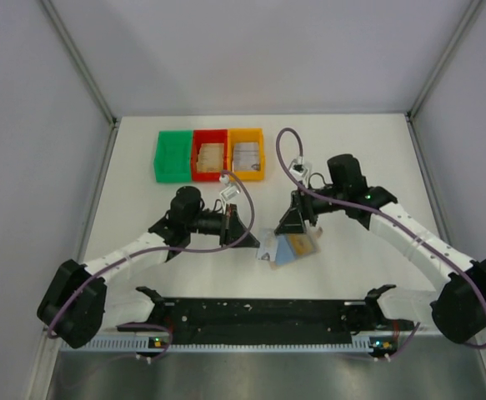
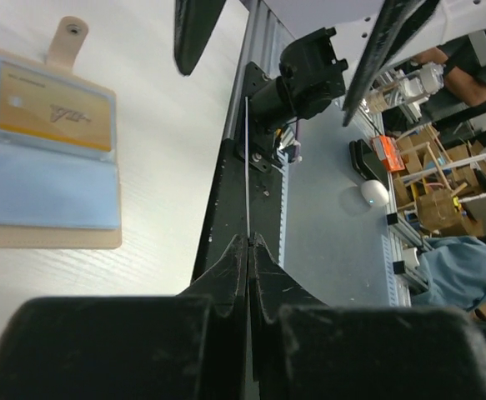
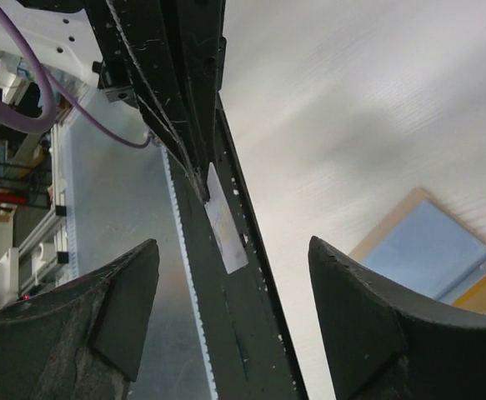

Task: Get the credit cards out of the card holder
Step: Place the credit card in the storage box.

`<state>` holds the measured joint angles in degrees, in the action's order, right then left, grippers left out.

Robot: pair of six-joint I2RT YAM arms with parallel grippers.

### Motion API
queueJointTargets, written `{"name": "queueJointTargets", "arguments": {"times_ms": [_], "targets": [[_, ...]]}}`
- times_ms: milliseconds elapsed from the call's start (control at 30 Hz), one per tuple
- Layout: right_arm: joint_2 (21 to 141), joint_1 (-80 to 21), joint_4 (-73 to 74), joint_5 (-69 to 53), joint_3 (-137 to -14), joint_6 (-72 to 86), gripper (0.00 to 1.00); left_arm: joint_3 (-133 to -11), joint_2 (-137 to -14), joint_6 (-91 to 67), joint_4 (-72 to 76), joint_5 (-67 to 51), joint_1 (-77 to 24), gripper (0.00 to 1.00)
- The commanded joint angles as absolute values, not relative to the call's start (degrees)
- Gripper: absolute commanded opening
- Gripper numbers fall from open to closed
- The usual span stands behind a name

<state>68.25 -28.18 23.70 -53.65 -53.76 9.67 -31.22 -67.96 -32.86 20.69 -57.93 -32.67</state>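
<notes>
Three plastic bins sit in a row on the counter: one green bin, one red bin and one orange bin. There is one card holder, and one yellow card shows in its pockets. Tan cards lie in the red bin and grey cards in the orange one, too small to count. Two arms are present, the left arm and the right arm.

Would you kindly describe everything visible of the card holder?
The card holder lies open and flat on the table, toward its near edge. Its skin looks like tan leather, its pockets blue-grey; a strap tab with a snap sticks out from one edge. A gold card sits in one pocket. The open right claw seems clear of it.
</notes>
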Motion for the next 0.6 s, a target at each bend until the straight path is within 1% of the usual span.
{"name": "queueJointTargets", "arguments": {"times_ms": [0,100,200,300,367,400,533,567], "targets": [[70.05,-29.18,22.94,-59.06,-57.04,7.56,0.69,-34.62,-66.36,-31.38,21.09,-60.99,-34.19,0.00],[71.19,-29.97,22.85,-61.08,-57.13,7.29,0.62,-35.15,-66.27,-31.73,21.44,-61.17,-34.37,0.00],[72.15,-30.85,22.85,-62.48,-57.22,7.03,0.49,-35.77,-66.36,-31.99,21.71,-61.35,-34.89,0.00],[72.60,-31.38,22.76,-64.16,-57.30,6.77,0.28,-36.30,-66.36,-32.26,21.80,-61.44,-35.24,0.00],[72.60,-31.46,22.59,-64.86,-57.48,6.77,0.11,-36.47,-66.18,-32.43,21.88,-61.43,-35.24,0.00],[72.51,-31.38,22.59,-64.86,-57.48,6.77,0.00,-36.47,-66.18,-32.52,21.97,-61.35,-35.24,0.00],[71.81,-31.38,22.24,-65.04,-57.48,6.86,0.00,-36.65,-65.92,-32.87,21.97,-60.12,-35.24,0.00],[71.63,-31.38,22.24,-64.60,-57.57,7.03,0.00,-36.65,-65.74,-32.96,21.97,-59.60,-35.24,0.04]]}}
